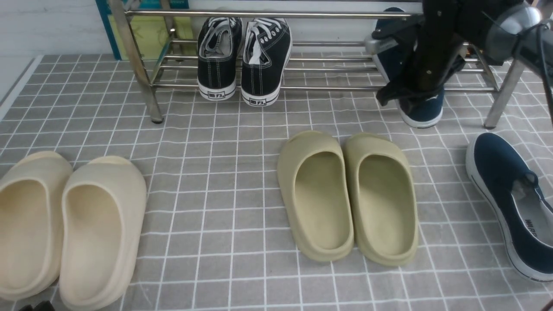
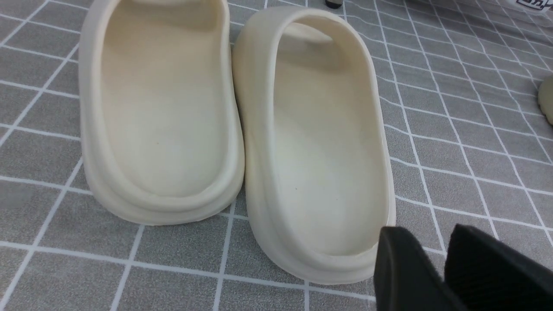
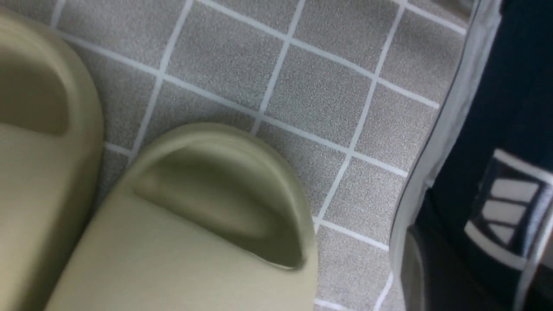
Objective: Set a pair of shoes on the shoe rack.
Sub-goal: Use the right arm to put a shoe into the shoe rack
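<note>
One navy-blue shoe (image 1: 422,113) rests tilted on the right end of the steel shoe rack (image 1: 324,88), its white-soled end hanging over the front bar. My right gripper (image 1: 410,96) is down at this shoe and hides most of it. In the right wrist view one finger (image 3: 415,276) lies against the shoe's navy side (image 3: 488,129) near the white logo; the other finger is hidden. The second navy shoe (image 1: 510,194) lies on the floor at the right edge. My left gripper (image 2: 427,235) hovers open and empty at the cream slides' near end.
Black lace-up sneakers (image 1: 242,56) stand on the rack's left part. Olive slides (image 1: 345,194) sit mid-floor in front of the rack, and cream slides (image 1: 69,224) at the near left. The rack's right leg (image 1: 501,99) stands just beyond the floor shoe.
</note>
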Controlling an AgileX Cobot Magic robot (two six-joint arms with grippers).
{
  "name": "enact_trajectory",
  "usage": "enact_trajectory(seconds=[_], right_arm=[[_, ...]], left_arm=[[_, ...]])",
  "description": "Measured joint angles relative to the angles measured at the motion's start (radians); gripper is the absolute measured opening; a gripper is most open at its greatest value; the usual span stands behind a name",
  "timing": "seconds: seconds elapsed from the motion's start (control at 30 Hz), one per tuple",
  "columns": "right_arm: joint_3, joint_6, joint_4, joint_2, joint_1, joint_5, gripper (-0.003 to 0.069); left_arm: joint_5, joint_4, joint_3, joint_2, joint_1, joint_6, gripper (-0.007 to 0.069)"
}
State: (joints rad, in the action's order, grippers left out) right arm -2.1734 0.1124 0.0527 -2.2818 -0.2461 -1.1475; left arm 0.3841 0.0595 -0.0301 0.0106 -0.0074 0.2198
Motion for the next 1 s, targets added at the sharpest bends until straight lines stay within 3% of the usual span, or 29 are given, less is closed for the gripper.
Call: enact_trajectory(seconds=[0.1, 0.2, 0.27, 0.47, 0.6, 0.73, 0.87, 1.0], right_arm=[[-0.004, 0.000, 0.000, 0.001, 0.002, 0.011, 0.0199], [-0.043, 0.000, 0.005, 0.007, 0.003, -0.008, 0.0348], [-0.068, 0.000, 0.005, 0.018, 0.003, -0.049, 0.0395], [-0.098, 0.000, -0.022, 0.138, 0.003, -0.097, 0.0435], [-0.058, 0.007, -0.066, 0.225, 0.003, -0.098, 0.0388], [0.109, 0.027, -0.076, 0.326, 0.004, -0.098, 0.0248], [0.369, 0.028, -0.026, 0.368, 0.008, -0.069, 0.0052], [0.481, 0.022, -0.009, 0.346, 0.016, 0.082, -0.0003]], left_arm=[[0.000, 0.000, 0.000, 0.000, 0.000, 0.001, 0.0177], [0.000, 0.000, 0.000, 0.000, 0.000, 0.001, 0.0183], [0.000, 0.000, 0.000, 0.000, 0.000, 0.001, 0.0183], [0.000, 0.000, 0.000, 0.000, 0.000, 0.001, 0.0186], [0.000, 0.000, 0.000, 0.000, 0.000, 0.001, 0.0186], [0.000, 0.000, 0.000, 0.000, 0.000, 0.001, 0.0190], [0.000, 0.000, 0.000, 0.000, 0.000, 0.001, 0.0192], [0.000, 0.000, 0.000, 0.000, 0.000, 0.001, 0.0193]])
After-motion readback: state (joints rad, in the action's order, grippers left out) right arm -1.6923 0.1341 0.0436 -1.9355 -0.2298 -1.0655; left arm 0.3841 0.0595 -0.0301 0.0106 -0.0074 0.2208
